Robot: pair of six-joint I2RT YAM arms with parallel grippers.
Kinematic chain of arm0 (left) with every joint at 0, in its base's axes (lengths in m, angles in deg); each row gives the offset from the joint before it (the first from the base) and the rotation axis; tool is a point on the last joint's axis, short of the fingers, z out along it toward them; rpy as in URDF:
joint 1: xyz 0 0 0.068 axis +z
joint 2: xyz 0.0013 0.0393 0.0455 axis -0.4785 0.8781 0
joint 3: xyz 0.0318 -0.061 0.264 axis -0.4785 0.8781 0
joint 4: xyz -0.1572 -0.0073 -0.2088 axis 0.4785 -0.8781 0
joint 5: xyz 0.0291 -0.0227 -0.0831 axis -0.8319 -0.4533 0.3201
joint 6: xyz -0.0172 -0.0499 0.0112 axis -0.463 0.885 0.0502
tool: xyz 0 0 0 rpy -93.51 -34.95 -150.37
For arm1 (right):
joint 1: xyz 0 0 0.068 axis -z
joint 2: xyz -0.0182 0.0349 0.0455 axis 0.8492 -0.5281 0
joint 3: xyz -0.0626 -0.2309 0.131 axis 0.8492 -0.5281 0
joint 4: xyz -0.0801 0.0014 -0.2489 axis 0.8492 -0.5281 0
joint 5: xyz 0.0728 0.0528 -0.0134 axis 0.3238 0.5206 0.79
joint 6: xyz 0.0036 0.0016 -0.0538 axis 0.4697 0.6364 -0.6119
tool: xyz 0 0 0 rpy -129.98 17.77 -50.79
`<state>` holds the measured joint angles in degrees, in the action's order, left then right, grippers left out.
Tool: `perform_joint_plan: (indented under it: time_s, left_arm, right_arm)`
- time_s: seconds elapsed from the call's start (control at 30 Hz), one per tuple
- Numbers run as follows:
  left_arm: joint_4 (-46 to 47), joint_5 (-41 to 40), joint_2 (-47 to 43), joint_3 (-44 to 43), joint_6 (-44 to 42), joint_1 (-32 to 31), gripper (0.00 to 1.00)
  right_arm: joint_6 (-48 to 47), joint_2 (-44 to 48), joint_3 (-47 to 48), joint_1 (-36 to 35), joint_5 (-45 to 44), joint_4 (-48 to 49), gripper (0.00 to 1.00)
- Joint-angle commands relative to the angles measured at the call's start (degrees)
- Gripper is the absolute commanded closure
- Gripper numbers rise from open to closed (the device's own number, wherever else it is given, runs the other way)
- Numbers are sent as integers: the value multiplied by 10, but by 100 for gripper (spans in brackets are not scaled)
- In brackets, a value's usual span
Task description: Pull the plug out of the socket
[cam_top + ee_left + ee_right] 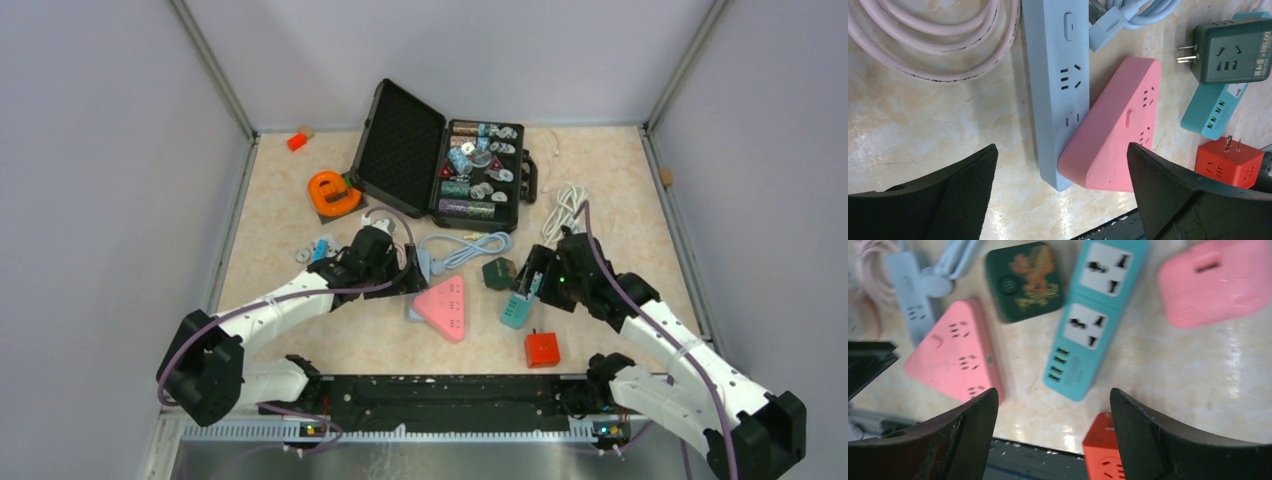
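Note:
A pink triangular plug adapter lies against the end of a grey-blue power strip; I cannot tell if its pins are in the strip. It also shows in the left wrist view and the right wrist view. My left gripper is open and hovers over the strip's end, its fingers straddling the strip and the adapter. My right gripper is open and empty above a teal power strip, with bare table between its fingers.
A dark green cube adapter, a red cube adapter and a second pink adapter lie near the right gripper. An open black case, an orange tape holder, a white cable and a pink cord lie further back.

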<state>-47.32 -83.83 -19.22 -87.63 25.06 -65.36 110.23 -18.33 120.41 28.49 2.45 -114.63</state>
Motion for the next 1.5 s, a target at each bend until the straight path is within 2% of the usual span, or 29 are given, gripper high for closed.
perform_joint_plan:
  time_s: [0.0,0.13,0.33,0.5,0.7,1.13,1.47]
  left_arm:
    - [15,-2,12,-20,-13,4,4]
    - [18,-7,19,-20,-15,5,18]
    - [32,-24,35,-32,3,7,33]
    - [46,-56,44,-37,22,10,41]
    - [58,-64,72,-43,30,10,50]
    - [67,-6,122,-26,19,11,68]
    - [47,-1,140,7,21,11,76]
  right_arm:
    - [-19,7,2,0,139,145,21]
    - [21,-10,-26,-27,166,233,22]
    - [54,-81,-37,-101,138,290,28]
    - [75,-147,-37,-145,116,327,38]
    - [97,-199,-42,-156,106,369,47]
    - [86,-259,-38,-162,102,389,47]
    - [97,-282,-47,-163,105,413,47]
